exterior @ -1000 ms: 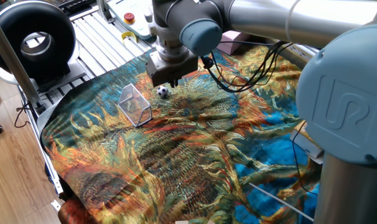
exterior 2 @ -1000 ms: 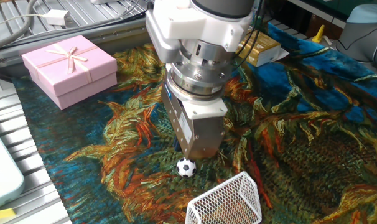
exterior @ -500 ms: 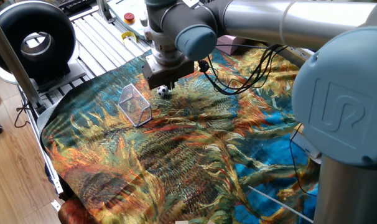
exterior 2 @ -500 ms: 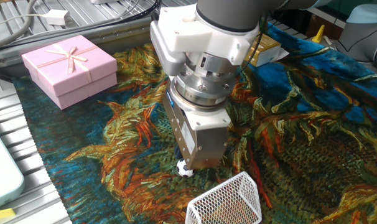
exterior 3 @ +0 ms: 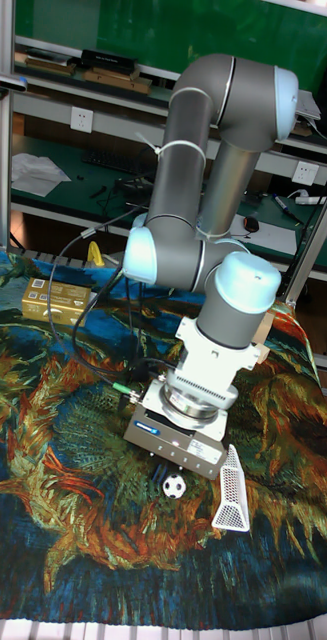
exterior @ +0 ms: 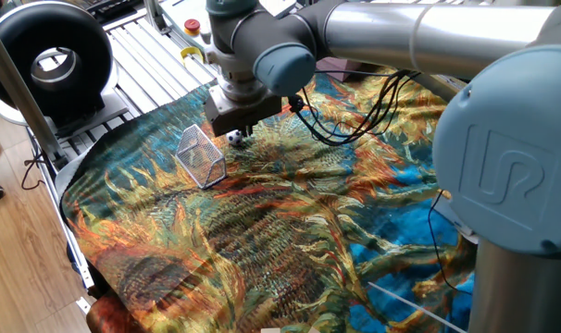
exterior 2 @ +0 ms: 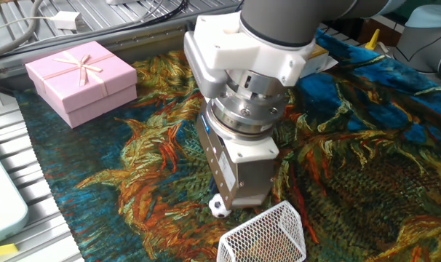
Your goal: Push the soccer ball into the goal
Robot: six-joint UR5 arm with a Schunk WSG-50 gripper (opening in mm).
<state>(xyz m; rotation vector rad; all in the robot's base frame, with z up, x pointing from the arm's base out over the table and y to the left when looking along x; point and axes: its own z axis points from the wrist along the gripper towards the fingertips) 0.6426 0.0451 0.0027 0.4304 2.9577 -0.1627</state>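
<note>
Counter is being covered by a patterned cloth (exterior 2: 366, 175), open room all around. The goal (exterior 2: 264, 234) is sitting nearest in the other fixed view; the soccer ball (exterior 2: 219, 207) is lying just beside it, apparently touched by the gripper (exterior 2: 239, 196). Jaws' opening cannot be told; nothing is seen held. Pushing is judged best done slowly, low, straight toward the goal mouth. A pink gift box (exterior 2: 81, 78) is lying well apart, farther back.

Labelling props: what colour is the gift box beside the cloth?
Pale pink gift box with a matching ribbon bow, clearest in the other fixed view.
</note>
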